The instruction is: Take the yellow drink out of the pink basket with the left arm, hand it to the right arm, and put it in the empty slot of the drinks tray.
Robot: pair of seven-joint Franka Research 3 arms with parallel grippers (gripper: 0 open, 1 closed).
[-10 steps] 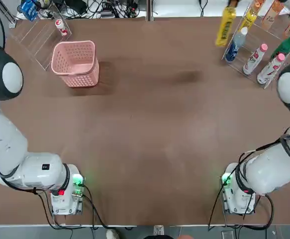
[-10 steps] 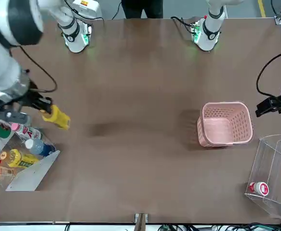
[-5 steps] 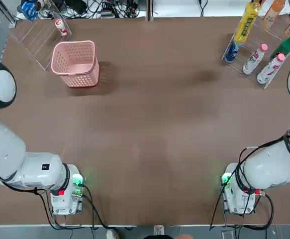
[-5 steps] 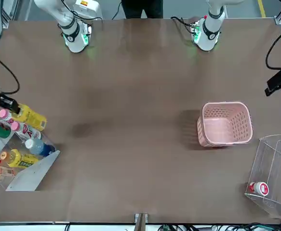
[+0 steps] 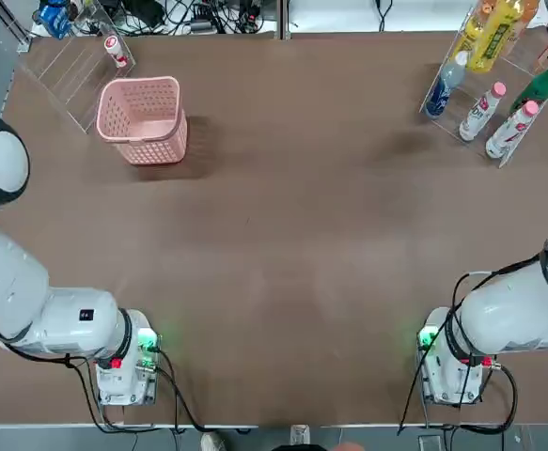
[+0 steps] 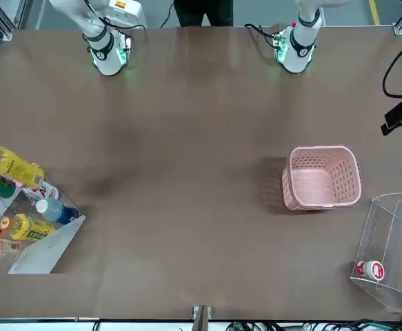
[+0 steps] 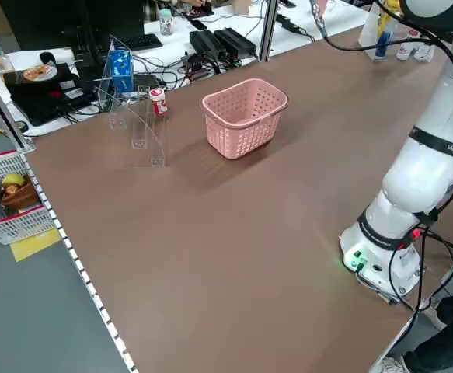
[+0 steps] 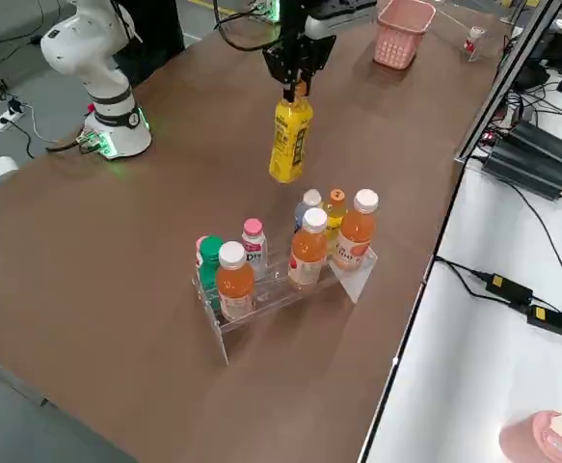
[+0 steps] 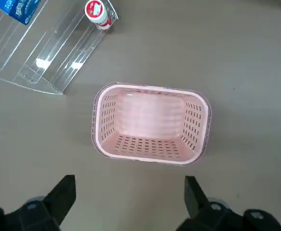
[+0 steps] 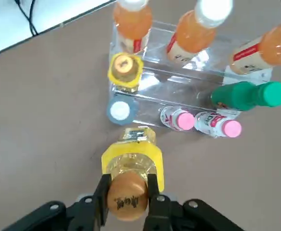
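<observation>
The big brown table [image 5: 283, 235] is holding everything, with the pink basket [image 5: 144, 119] sitting at the far left, now with nothing in it. The drinks tray [image 8: 281, 280] is sitting at the far right, a slanted clear rack with blue, green, orange and white-and-pink bottles lying in its lanes. The left gripper [image 9: 130, 202] is hanging over the basket with its fingers spread wide and nothing between them. The right gripper [image 10: 127, 192] is hanging in the air near the tray, pinching the yellow drink [image 8: 289, 142] by its cap, so the bottle is dangling straight down, not touching the table or the tray. The bottle looks like hard, smooth plastic, so it is probably stiff but a bit slippery, and if it is full it is likely pulling down on the fingers. Holding it just under the cap seems smart, because the cap is giving the fingers a little ledge. It may swing a bit, so going slowly is probably best. Which lane is the empty one I cannot tell for sure.
</observation>
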